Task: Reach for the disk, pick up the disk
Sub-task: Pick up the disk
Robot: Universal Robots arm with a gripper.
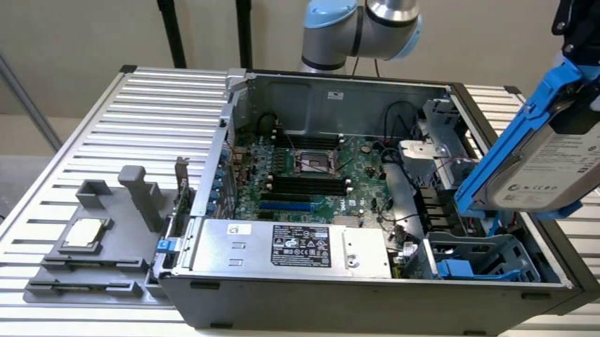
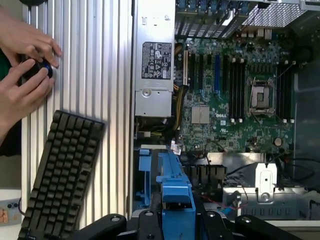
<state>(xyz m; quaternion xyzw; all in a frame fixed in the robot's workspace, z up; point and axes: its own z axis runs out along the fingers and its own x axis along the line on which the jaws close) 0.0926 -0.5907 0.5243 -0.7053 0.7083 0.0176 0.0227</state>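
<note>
The disk point(image 1: 553, 158), a silver-grey hard drive with a white label and bright blue rails, hangs tilted in the air above the open computer case's corner at the exterior view's right. My gripper point(image 1: 578, 49) is shut on its upper end. In the wrist view a blue rail of the disk point(image 2: 175, 192) runs between my black fingers point(image 2: 148, 220), with my gripper point(image 2: 177, 222) closed around it. Below the disk sits the blue drive bay point(image 1: 473, 258) inside the case.
The open case point(image 1: 375, 298) holds a green motherboard point(image 1: 310, 175) and a silver power supply box with a black label point(image 1: 291, 247). A grey fixture with a small square chip point(image 1: 84, 232) lies at the exterior view's left. The wrist view shows a black keyboard point(image 2: 60, 175) and a person's hands point(image 2: 25, 65).
</note>
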